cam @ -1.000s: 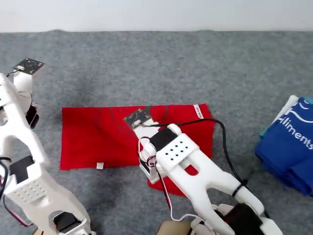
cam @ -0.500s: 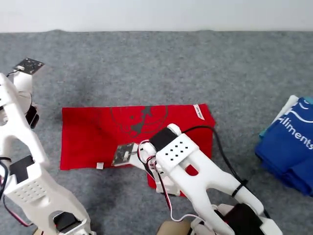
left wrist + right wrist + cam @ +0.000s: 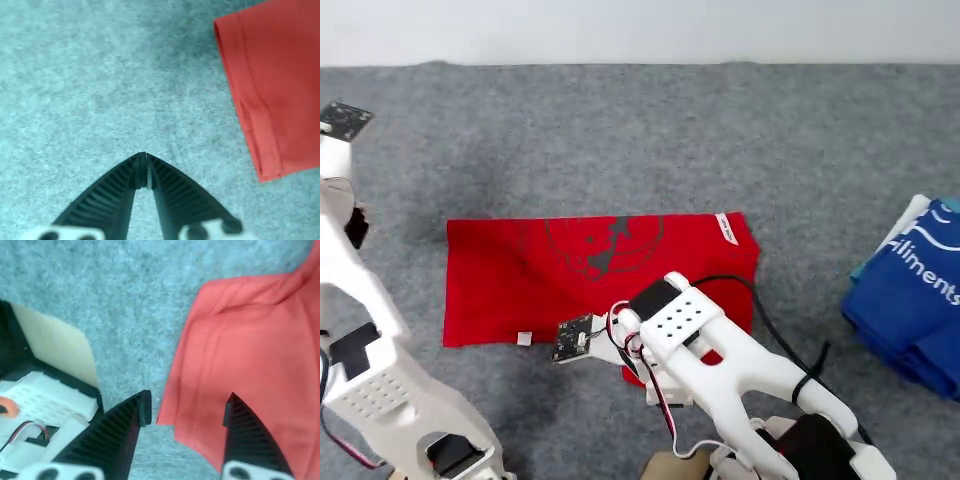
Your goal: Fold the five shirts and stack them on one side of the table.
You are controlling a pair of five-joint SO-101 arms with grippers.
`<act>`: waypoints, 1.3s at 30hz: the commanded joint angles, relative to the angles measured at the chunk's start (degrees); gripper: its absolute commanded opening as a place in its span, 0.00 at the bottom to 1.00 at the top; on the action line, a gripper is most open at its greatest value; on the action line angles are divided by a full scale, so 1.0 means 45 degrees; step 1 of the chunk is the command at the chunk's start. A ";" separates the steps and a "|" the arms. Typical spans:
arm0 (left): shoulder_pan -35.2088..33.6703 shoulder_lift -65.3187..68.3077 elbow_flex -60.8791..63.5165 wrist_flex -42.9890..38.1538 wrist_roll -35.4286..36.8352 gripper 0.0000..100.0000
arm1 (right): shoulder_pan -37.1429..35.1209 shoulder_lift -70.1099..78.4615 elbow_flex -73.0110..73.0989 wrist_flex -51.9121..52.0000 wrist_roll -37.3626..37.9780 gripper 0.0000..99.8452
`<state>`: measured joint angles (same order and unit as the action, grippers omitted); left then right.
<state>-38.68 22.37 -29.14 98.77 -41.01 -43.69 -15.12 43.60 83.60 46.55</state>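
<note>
A red shirt (image 3: 580, 272) lies folded flat at the middle of the grey table, print side up. Its front edge (image 3: 240, 355) runs between the fingers of my right gripper (image 3: 187, 409), which is open and low over that edge. The right arm (image 3: 710, 340) leans over the shirt's front right part. My left gripper (image 3: 145, 158) is shut on nothing, above bare carpet just off a corner of the red shirt (image 3: 272, 95). The left arm (image 3: 345, 250) stands at the table's left edge. Folded blue shirts (image 3: 917, 300) are stacked at the right edge.
Grey carpet (image 3: 720, 140) covers the table, with free room behind the red shirt and between it and the blue stack. An arm's white base and a beige board (image 3: 50, 365) sit close beside the right gripper.
The right arm's wrist swung from over the shirt's print back to the shirt's front edge and sank lower. The left arm's wrist moved up and left, away from the shirt.
</note>
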 commanded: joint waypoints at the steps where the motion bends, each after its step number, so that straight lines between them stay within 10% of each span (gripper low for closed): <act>1: -0.0059 -0.0215 -0.0537 0.0352 0.0098 0.00 | -0.0147 -0.0029 0.0313 -0.0088 -0.0371 0.25; 23: -0.0059 -0.0215 -0.0537 0.0352 0.0117 0.00 | -0.0127 0.0537 0.2383 -0.4190 -0.1485 0.28; 30: -0.0059 -0.0215 -0.0537 0.0352 0.0098 0.00 | -0.0186 0.1924 0.1582 -0.4249 -0.1446 0.07; 39: -0.0059 -0.0215 -0.0557 0.0352 0.0078 0.00 | -0.0205 0.1534 0.1172 -0.3995 -0.1407 0.03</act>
<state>-38.68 22.37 -29.14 98.77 -41.01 -43.87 -8.00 49.14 64.79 40.31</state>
